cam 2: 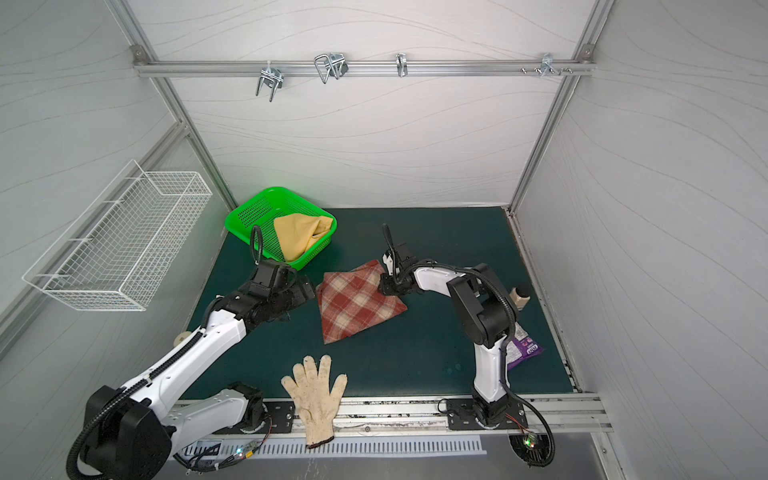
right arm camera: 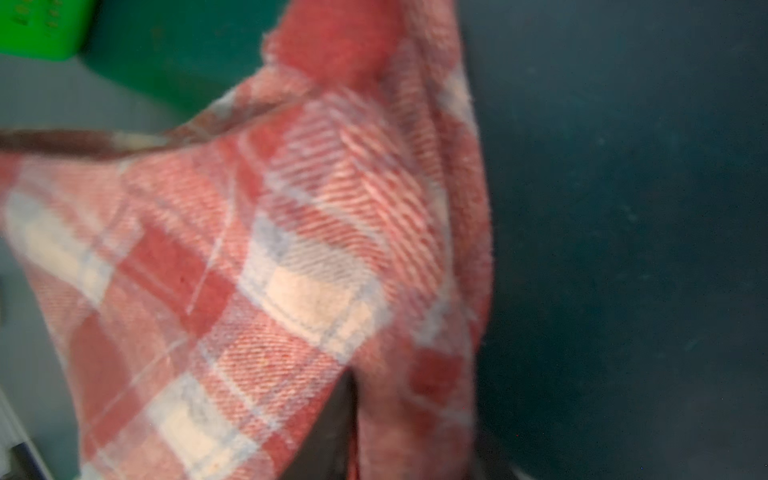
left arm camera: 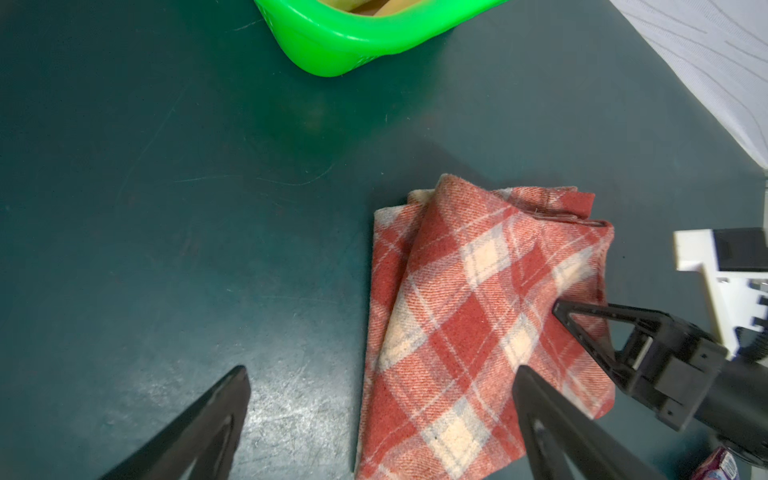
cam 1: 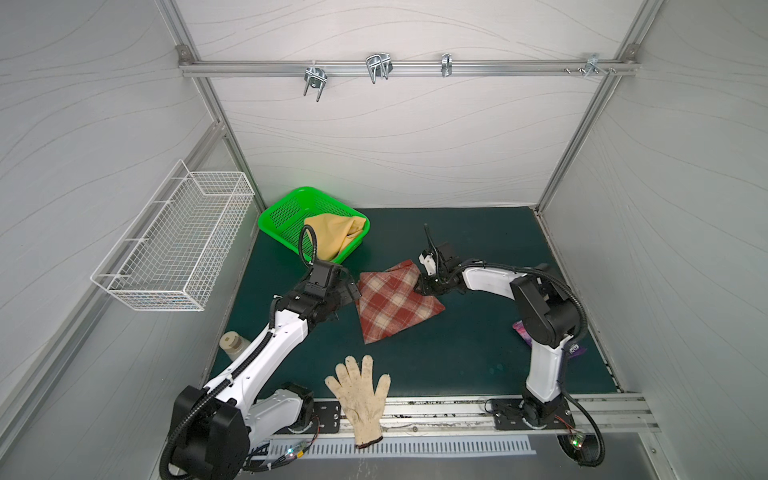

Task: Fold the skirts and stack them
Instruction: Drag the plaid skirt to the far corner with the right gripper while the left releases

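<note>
A rust-red and cream plaid skirt (cam 1: 395, 305) (cam 2: 357, 307) lies folded in the middle of the green mat. My right gripper (cam 1: 420, 288) (cam 2: 384, 288) is at its right edge, shut on a raised fold of the plaid skirt (right arm camera: 291, 249); the cloth fills the gap at my right gripper (right arm camera: 407, 436). My left gripper (cam 1: 350, 289) (cam 2: 306, 289) (left arm camera: 382, 370) stands open, well above the left edge of the plaid skirt (left arm camera: 478, 332). Its fingers do not touch the cloth. A mustard-yellow skirt (cam 1: 332, 235) (cam 2: 301, 235) lies bunched in the green basket (cam 1: 276, 212) (cam 2: 245, 214).
An off-white glove (cam 1: 359, 399) (cam 2: 316, 395) lies over the mat's front edge. A purple packet (cam 2: 524, 348) sits behind the right arm's base, with a beige jar (cam 2: 519, 295) beyond it. Another jar (cam 1: 232, 345) stands left of the left arm. A white wire basket (cam 1: 174, 249) hangs on the left wall.
</note>
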